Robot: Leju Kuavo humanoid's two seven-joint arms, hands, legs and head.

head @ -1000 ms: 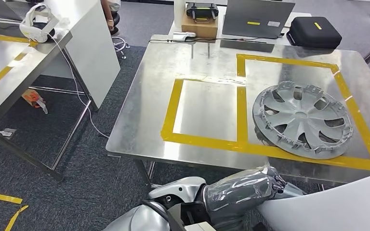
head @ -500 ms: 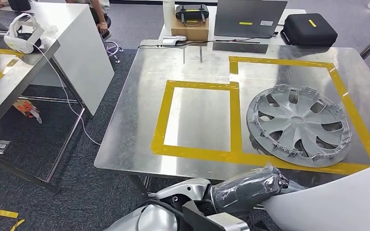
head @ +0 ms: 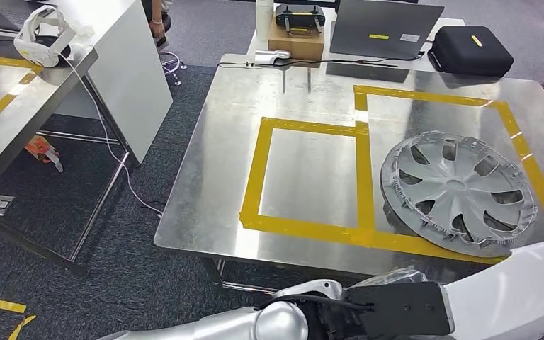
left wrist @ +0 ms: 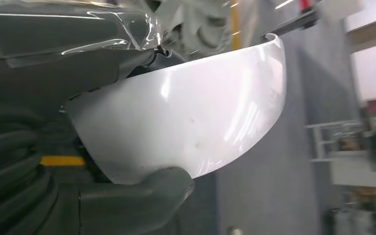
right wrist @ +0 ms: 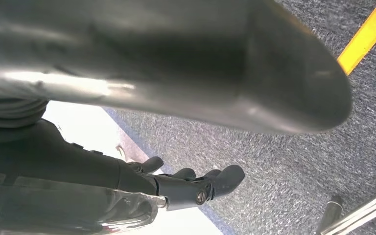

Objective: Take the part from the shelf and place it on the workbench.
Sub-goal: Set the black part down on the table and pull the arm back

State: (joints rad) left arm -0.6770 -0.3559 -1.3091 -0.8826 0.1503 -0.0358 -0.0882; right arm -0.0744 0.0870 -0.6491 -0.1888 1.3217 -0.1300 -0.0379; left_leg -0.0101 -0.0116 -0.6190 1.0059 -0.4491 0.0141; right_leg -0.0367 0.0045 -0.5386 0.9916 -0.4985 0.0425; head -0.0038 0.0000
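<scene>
On your steel workbench (head: 212, 177), one grey wheel cover (head: 459, 193), two yellow tape frames, your left hand (left wrist: 78, 161) gripping one white curved part (left wrist: 186, 117), right hand (right wrist: 127, 186) fingers' grasp unclear.

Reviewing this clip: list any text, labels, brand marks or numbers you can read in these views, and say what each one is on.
No text is readable.
Laptop lid: a yellow sticker and a pale label, too small to read.
Black case: a yellow tag, no legible letters.
Cardboard box: no readable print.
White panel in the left hand: blank.
Hubcap: no readable mark.
</scene>
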